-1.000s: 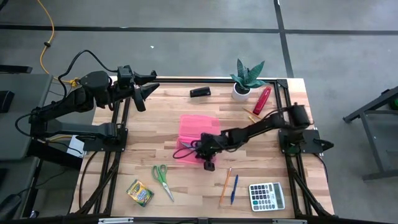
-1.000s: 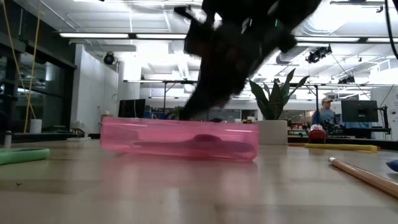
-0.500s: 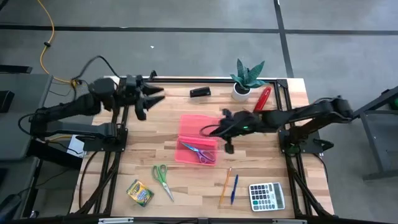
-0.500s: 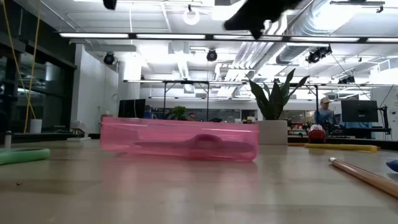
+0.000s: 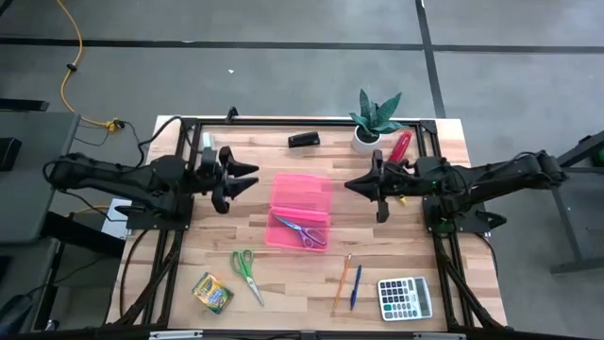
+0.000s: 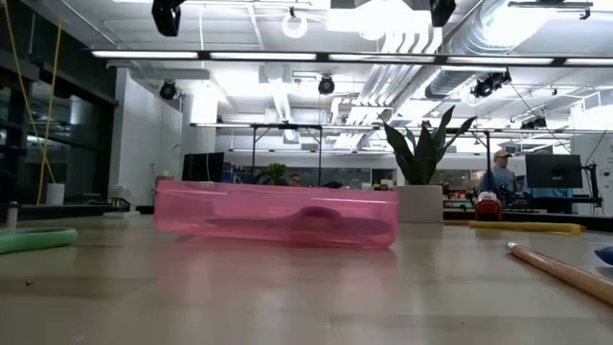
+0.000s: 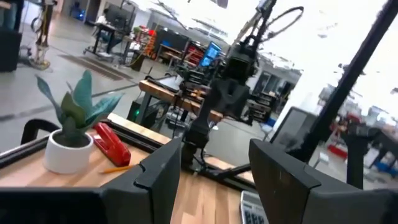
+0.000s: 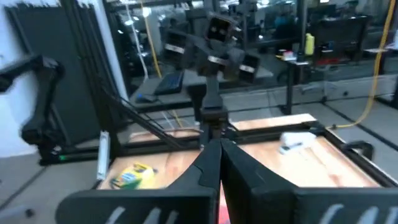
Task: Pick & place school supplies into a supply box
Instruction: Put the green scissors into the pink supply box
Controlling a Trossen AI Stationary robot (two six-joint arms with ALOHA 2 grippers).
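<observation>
The pink supply box lies open at mid-table and stands low in the low view. Pink/purple-handled scissors lie inside it. Green-handled scissors, an orange pencil and a blue pen lie on the table near its front edge. The short yellow-orange stick lies near the red stapler. My left gripper hovers left of the box, open, as its wrist view shows. My right gripper hovers right of the box, shut. Both hold nothing.
A grey calculator sits at the near right and a crayon box at the near left. A potted plant, a red stapler and a small black item stand along the far edge.
My right gripper has risen out of the supply box and drawn back toward the table's right, leaving the pink/purple scissors lying inside the box. My left gripper has swung from the far left corner toward the near edge and now sits closer to the box.
</observation>
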